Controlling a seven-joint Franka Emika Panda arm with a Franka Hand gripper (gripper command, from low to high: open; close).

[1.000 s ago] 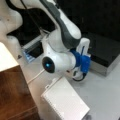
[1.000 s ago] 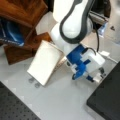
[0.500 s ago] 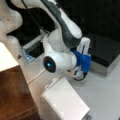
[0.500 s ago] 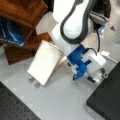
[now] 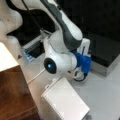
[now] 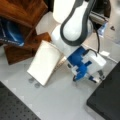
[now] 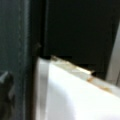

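A white Franka arm bends low over a grey table (image 6: 57,100), its gripper (image 6: 86,76) on a blue mount just above the surface in both front views. Its fingers are partly spread and closing. Just beside it lies a white box (image 6: 45,62), apart from a wooden shelf (image 6: 22,15); in a front view the box (image 5: 66,100) sits below the gripper (image 5: 80,75). The wrist view shows a white object's worn edge (image 7: 75,95) close up. A black box (image 6: 107,97) sits at a front view's right.

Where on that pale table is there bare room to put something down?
Bare pale tabletop lies between the flat white box, the dark perforated mat and the black slab. It is crowded around the blue-mounted claw, beside the box and brown wooden shelf.
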